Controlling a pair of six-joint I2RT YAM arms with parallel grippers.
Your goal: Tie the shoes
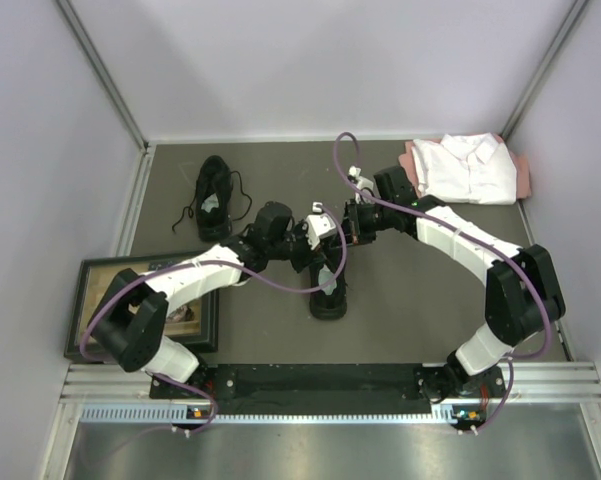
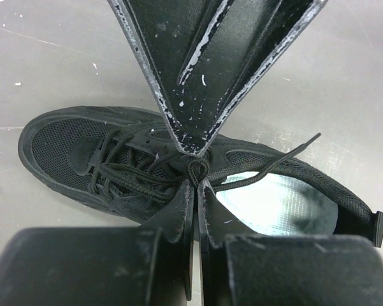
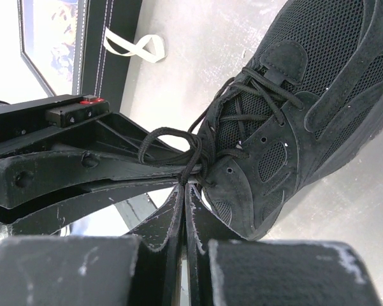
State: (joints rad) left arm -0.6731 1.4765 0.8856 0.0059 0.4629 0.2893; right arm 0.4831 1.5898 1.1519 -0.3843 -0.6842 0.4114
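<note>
Top view: the near shoe (image 1: 328, 298) lies mid-table and the far shoe (image 1: 214, 195) sits far left, well apart. The left gripper (image 1: 313, 248) and right gripper (image 1: 338, 230) meet above the near shoe. A shirt (image 1: 468, 165) lies far right. Left wrist view: the left fingers are pinched together on the lace (image 2: 267, 167). Right wrist view: the right fingers are likewise clamped on the lace, just beside the eyelets.

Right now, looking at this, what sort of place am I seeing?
Probably a robot lab test cell: plain white walls close in a grey table, two arms are bolted to a metal rail, and props like shoes and a folded shirt lie about.
</note>
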